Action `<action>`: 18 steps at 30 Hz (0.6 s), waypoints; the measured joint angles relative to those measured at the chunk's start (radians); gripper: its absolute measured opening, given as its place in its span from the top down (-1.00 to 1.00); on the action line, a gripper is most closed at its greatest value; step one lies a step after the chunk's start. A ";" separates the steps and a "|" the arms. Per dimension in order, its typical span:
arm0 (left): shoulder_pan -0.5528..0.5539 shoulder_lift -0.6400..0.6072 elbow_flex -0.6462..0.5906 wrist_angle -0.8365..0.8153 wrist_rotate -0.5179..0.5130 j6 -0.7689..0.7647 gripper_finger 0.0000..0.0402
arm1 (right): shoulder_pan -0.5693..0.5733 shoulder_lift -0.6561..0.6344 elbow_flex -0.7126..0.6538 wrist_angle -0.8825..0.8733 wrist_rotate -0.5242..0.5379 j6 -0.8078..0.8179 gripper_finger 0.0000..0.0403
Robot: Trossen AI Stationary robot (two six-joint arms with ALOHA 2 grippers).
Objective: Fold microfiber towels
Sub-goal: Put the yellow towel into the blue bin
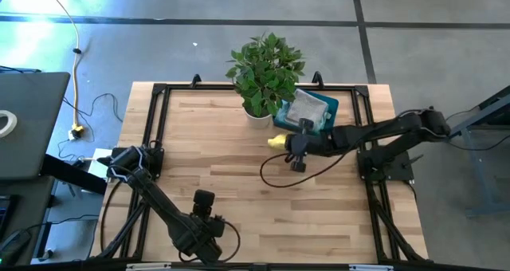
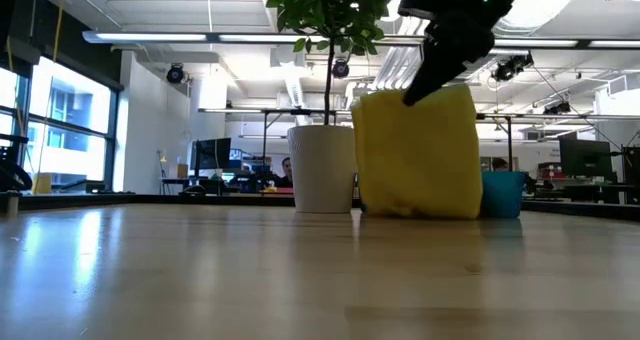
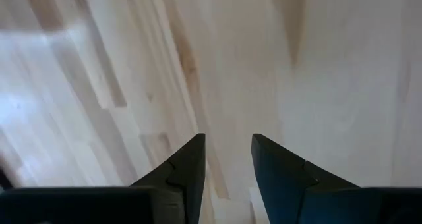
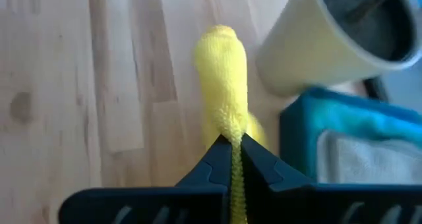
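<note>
I have the right gripper (image 4: 235, 159) clamped on the yellow towel (image 4: 223, 85), its two fingers pinched tight on the cloth's upper edge so the fabric is squeezed to a thin ridge between them. From the level camera I see the towel hanging down as a broad yellow sheet (image 2: 418, 152), its lower edge at or on the desk (image 1: 231, 183) — I cannot tell for sure whether it touches. It hangs just in front of the teal bin (image 2: 502, 194) and right beside the white pot of the potted plant (image 2: 322, 169). From overhead, the right arm reaches across from the desk's right side and its gripper sits near the far middle of the desk, with only a small patch of yellow (image 1: 276, 141) showing past it, next to the plant (image 1: 265, 70). The bin (image 1: 327, 105) stands beside the pot at the far edge and holds a pale grey towel (image 1: 307, 109); my right wrist camera also shows that grey cloth (image 4: 369, 159) lying inside it. My left gripper (image 3: 227, 178) is moving slowly above bare wood at the near left of the desk, its fingers parted with nothing between them.
</note>
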 joint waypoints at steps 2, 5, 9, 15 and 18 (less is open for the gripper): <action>0.005 0.000 0.000 -0.021 0.000 -0.011 0.44 | -0.014 -0.009 0.000 0.000 0.049 -0.035 1.00; 0.015 0.000 0.000 -0.035 0.000 -0.017 0.44 | -0.060 -0.015 0.002 -0.056 0.190 -0.036 1.00; 0.034 -0.003 0.000 -0.035 0.000 0.005 0.44 | -0.140 -0.016 0.002 -0.108 0.339 -0.028 1.00; 0.052 -0.016 0.000 -0.034 -0.031 0.021 0.44 | -0.251 -0.016 0.002 -0.054 0.386 -0.128 1.00; 0.053 -0.016 0.000 -0.034 -0.039 0.021 0.44 | -0.304 -0.016 0.002 -0.041 0.386 -0.134 1.00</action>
